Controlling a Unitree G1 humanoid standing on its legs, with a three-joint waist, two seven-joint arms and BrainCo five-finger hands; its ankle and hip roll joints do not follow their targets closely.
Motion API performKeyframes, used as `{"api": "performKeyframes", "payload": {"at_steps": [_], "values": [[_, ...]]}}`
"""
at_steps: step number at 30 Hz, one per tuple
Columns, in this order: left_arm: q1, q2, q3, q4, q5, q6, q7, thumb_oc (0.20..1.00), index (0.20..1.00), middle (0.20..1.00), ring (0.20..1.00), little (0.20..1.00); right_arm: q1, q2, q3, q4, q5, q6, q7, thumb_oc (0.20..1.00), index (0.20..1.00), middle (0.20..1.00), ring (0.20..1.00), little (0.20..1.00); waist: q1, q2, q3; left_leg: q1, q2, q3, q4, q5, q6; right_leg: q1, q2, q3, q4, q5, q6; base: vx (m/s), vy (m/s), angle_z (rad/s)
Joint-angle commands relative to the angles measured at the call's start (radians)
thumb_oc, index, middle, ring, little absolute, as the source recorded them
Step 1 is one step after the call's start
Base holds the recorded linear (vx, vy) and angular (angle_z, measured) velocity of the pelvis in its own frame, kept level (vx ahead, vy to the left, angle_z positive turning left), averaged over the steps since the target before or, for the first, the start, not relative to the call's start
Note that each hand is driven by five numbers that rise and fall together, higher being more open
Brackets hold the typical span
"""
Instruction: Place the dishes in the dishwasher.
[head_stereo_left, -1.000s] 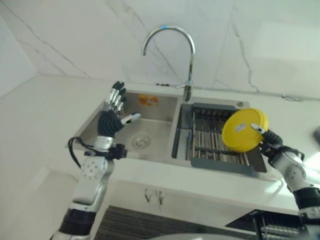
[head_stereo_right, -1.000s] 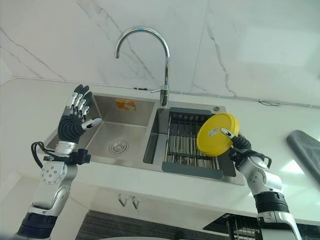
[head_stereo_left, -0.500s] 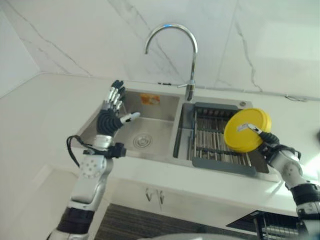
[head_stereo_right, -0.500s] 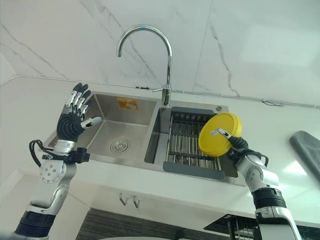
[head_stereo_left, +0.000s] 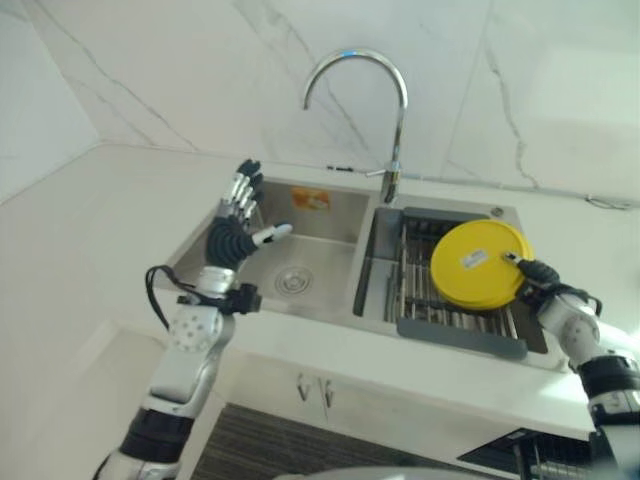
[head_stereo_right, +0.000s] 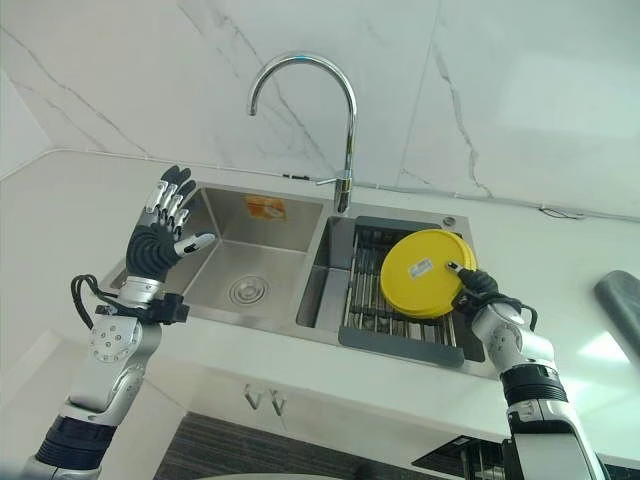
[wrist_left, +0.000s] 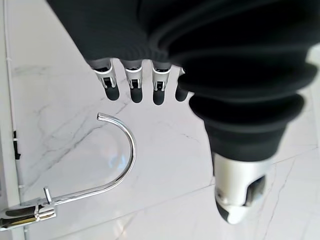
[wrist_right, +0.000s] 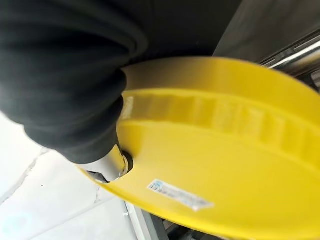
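A round yellow plate (head_stereo_left: 478, 264) is held on edge over the grey drying rack (head_stereo_left: 455, 322) in the sink's right basin, its underside with a small label facing me. My right hand (head_stereo_left: 533, 276) is shut on the plate's right rim, thumb pressed on the underside; the right wrist view shows the yellow plate (wrist_right: 225, 160) close up under the thumb (wrist_right: 112, 165). My left hand (head_stereo_left: 238, 222) is raised over the left basin's front left corner, open, fingers spread upward, holding nothing. The left wrist view shows its straight fingertips (wrist_left: 132, 87).
A tall curved chrome faucet (head_stereo_left: 385, 110) rises behind the divider between the basins. The steel left basin (head_stereo_left: 300, 250) has a round drain and an orange sticker on its back wall. White counter surrounds the sink; a marbled wall stands behind. A grey object (head_stereo_right: 622, 300) lies at the far right.
My right hand has closed on the yellow plate and tipped it slightly left at the drying rack. The camera has shifted slightly. The left hand holds its raised pose.
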Motion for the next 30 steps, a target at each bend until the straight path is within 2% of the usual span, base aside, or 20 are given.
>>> {"api": "performKeyframes", "payload": {"at_steps": [1, 7, 14, 20, 24, 26, 27, 28, 29, 30], "values": [[-0.082, 0.048, -0.02, 0.006, -0.024, -0.036, 0.013, 1.0, 1.0, 1.0, 1.0, 1.0, -0.131, -0.025, -0.024, 0.003, 0.028, -0.132, -0.031, 0.2, 0.2, 0.2, 0.2, 0.2, 0.015, -0.032, -0.005, 0.006, -0.022, -0.013, 0.007, -0.095, 0.015, 0.086, -0.013, -0.044, 0.007, -0.14, 0.022, 0.0, 0.0, 0.0], [-0.076, 0.046, -0.026, 0.004, -0.024, -0.045, 0.024, 1.0, 1.0, 1.0, 1.0, 1.0, -0.116, 0.006, -0.044, -0.04, 0.069, -0.187, -0.093, 0.2, 0.2, 0.2, 0.2, 0.2, 0.014, -0.027, -0.006, 0.007, -0.023, -0.013, 0.007, -0.096, 0.017, 0.086, -0.014, -0.044, 0.007, -0.14, 0.022, -0.01, 0.003, 0.01], [-0.07, 0.038, -0.019, 0.013, -0.022, -0.064, 0.018, 1.0, 1.0, 1.0, 1.0, 1.0, -0.073, 0.051, -0.086, -0.099, 0.206, -0.236, -0.067, 0.2, 0.2, 0.2, 0.2, 0.2, 0.006, -0.027, -0.008, 0.009, -0.015, -0.001, 0.007, -0.093, 0.016, 0.087, -0.008, -0.048, 0.007, -0.142, 0.017, -0.01, -0.02, 0.0], [-0.031, 0.028, 0.011, 0.008, -0.006, -0.068, -0.001, 1.0, 1.0, 1.0, 1.0, 1.0, 0.031, 0.119, -0.147, -0.307, 0.318, -0.285, -0.042, 0.2, 0.2, 0.2, 0.2, 0.2, -0.013, -0.025, -0.013, 0.013, 0.001, 0.013, 0.007, -0.085, 0.011, 0.082, 0.01, -0.032, 0.007, -0.147, 0.009, -0.04, -0.12, 0.01], [0.016, 0.018, 0.045, -0.002, -0.006, -0.067, -0.015, 1.0, 1.0, 1.0, 1.0, 1.0, 0.093, 0.176, -0.168, -0.444, 0.31, -0.31, -0.017, 0.2, 0.2, 0.2, 0.2, 0.2, -0.027, -0.016, -0.014, 0.014, 0.015, 0.026, 0.007, -0.073, 0.004, 0.074, 0.024, -0.013, 0.007, -0.15, 0.001, -0.03, -0.133, -0.02], [0.06, 0.009, 0.076, -0.015, 0.003, -0.091, -0.02, 1.0, 1.0, 1.0, 1.0, 1.0, 0.146, 0.208, -0.184, -0.558, 0.316, -0.321, -0.01, 0.2, 0.2, 0.2, 0.2, 0.2, -0.041, -0.01, -0.013, 0.006, 0.021, 0.03, 0.007, -0.058, -0.003, 0.067, 0.029, -0.002, 0.007, -0.146, 0.002, -0.11, -0.055, -0.02], [0.09, -0.005, 0.103, -0.029, -0.024, -0.126, -0.016, 1.0, 1.0, 1.0, 1.0, 1.0, 0.205, 0.23, -0.211, -0.641, 0.356, -0.334, 0.021, 0.2, 0.2, 0.2, 0.2, 0.2, -0.053, -0.01, -0.013, -0.001, 0.02, 0.009, 0.007, -0.052, -0.006, 0.054, 0.03, 0.014, 0.007, -0.14, 0.002, -0.2, -0.003, 0.01], [0.094, -0.009, 0.107, -0.034, -0.025, -0.129, -0.017, 1.0, 1.0, 1.0, 1.0, 1.0, 0.211, 0.233, -0.216, -0.651, 0.361, -0.333, 0.026, 0.2, 0.2, 0.2, 0.2, 0.2, -0.054, -0.011, -0.012, -0.004, 0.018, 0.006, 0.007, -0.042, -0.006, 0.046, 0.03, 0.019, 0.007, -0.131, -0.002, -0.29, 0.084, -0.03], [0.11, -0.024, 0.122, -0.046, -0.019, -0.156, -0.019, 1.0, 1.0, 1.0, 1.0, 1.0, 0.222, 0.241, -0.225, -0.685, 0.369, -0.341, 0.054, 0.2, 0.2, 0.2, 0.2, 0.2, -0.052, -0.03, -0.001, -0.029, -0.006, -0.02, 0.106, -0.06, -0.007, 0.031, 0.02, 0.06, 0.007, -0.119, -0.01, -0.22, 0.087, -0.12], [0.112, -0.028, 0.123, -0.049, -0.013, -0.16, -0.015, 1.0, 1.0, 1.0, 1.0, 1.0, 0.225, 0.24, -0.225, -0.694, 0.369, -0.342, 0.056, 0.2, 0.2, 0.2, 0.2, 0.2, -0.05, -0.039, 0.002, -0.047, -0.019, -0.036, 0.177, -0.062, -0.006, 0.027, 0.016, 0.07, 0.007, -0.114, -0.013, -0.27, 0.157, -0.27]]}}
